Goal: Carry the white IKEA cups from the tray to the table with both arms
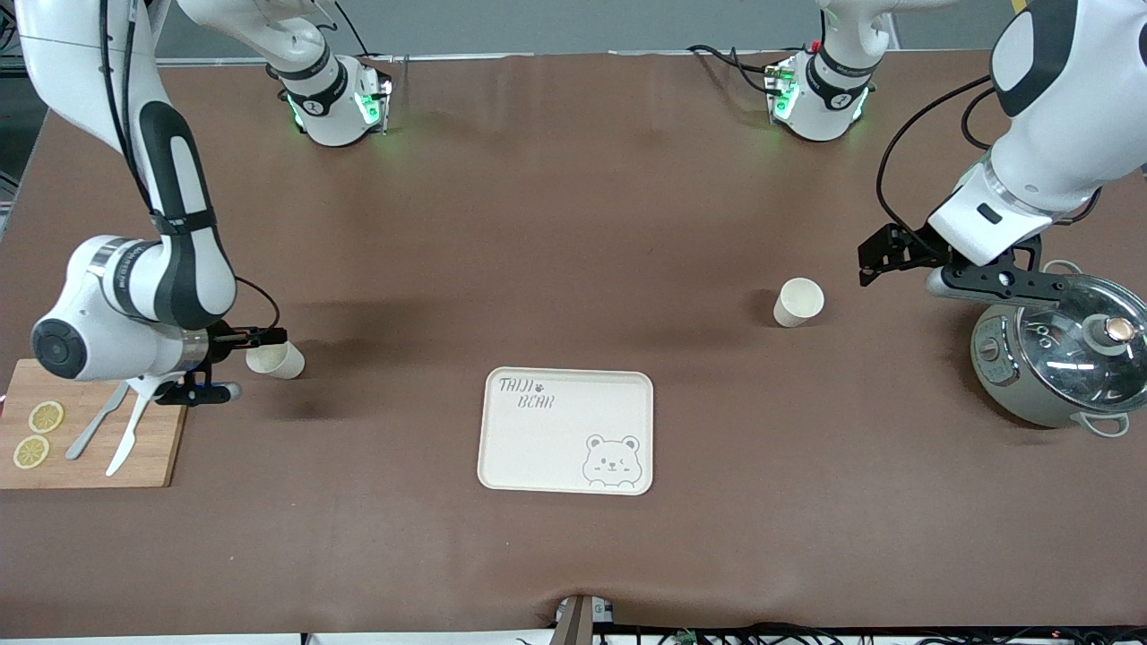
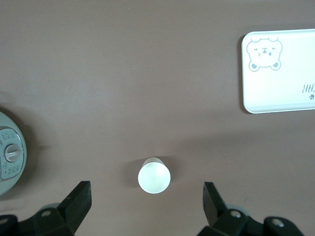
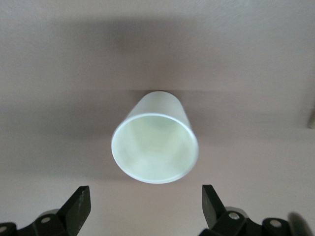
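Cups: 2, both upright on the counter (image 1: 573,224), none on the tray (image 1: 547,448).
Right tool (image 1: 265,337): open, cup (image 1: 276,359) ahead of and below its fingers, unheld.
Left tool (image 1: 883,255): open, raised beside its cup (image 1: 797,301).

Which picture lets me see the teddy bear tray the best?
The front view: the whole tray lies flat on the table, with the bear face and lettering readable and nothing on it. The left wrist view catches only part of it, cut off at the edge. The right wrist view doesn't show it.
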`<state>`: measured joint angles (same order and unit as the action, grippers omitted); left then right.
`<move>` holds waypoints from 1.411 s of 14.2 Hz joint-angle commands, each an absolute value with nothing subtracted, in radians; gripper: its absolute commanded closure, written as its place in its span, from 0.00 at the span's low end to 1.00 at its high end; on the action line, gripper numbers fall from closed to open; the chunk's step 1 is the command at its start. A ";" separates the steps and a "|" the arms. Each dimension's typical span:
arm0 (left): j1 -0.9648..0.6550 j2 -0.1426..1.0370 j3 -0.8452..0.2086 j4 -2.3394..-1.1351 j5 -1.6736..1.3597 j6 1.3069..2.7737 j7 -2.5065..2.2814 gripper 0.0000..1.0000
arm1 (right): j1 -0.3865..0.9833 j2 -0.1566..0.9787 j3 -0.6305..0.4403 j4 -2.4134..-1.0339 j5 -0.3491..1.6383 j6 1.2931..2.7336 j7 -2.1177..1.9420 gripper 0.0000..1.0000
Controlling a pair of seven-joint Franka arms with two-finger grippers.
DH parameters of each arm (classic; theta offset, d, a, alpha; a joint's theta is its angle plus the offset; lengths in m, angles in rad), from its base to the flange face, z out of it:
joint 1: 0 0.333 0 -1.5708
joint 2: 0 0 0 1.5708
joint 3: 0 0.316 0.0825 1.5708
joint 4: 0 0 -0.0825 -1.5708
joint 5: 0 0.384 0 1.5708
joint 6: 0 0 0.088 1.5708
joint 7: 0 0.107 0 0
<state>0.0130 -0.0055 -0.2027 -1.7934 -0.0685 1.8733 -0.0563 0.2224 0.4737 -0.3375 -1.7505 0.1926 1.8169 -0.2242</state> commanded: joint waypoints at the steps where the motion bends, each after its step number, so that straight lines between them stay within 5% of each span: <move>1: -0.009 0.000 -0.199 -1.767 -0.052 1.844 -0.078 0.00 | 0.201 0.497 -0.334 -1.558 0.132 1.616 -0.207 0.00; 12: -0.045 0.025 -0.187 -1.642 0.040 1.816 -0.038 0.00 | 0.140 0.476 -0.299 -1.224 0.143 1.352 -0.212 0.00; 20: -0.049 0.037 -0.192 -1.634 0.037 1.718 -0.037 0.00 | 0.089 0.327 -0.212 -1.218 0.101 1.279 -0.216 0.00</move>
